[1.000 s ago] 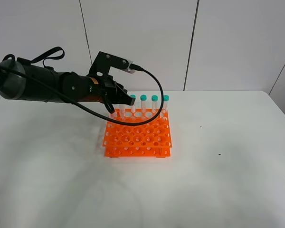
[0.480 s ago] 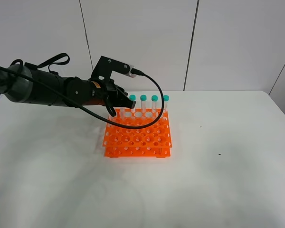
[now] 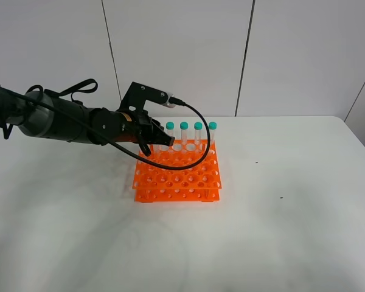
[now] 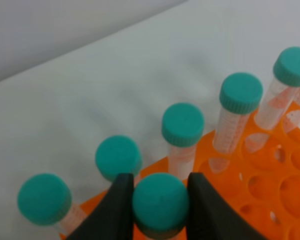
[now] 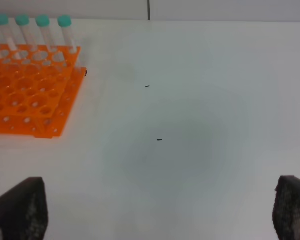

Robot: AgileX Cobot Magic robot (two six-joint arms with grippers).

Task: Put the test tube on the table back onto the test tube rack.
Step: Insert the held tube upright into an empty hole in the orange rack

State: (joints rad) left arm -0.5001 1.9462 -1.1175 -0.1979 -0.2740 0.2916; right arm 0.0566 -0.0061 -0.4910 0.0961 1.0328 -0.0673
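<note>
Since a second ago the left tool [image 4: 159,200] has dropped lower over the test tube rack [image 3: 177,173], clamped on the test tube [image 4: 160,204] by its cap, just beside racked tubes [image 4: 182,125]. If the tip's off the hole it could jam or bump those neighbours; the right tool [image 5: 160,210] hangs apart, empty, over the surface [image 3: 280,231].

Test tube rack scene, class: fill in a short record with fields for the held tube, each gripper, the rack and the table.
held tube: test tube, teal cap between the left gripper's fingers, over the rack's back-left corner
left gripper: shut on the test tube
right gripper: open, holding nothing, apart from the rack
test tube rack: orange, capped tubes along its back row
table: white
</note>
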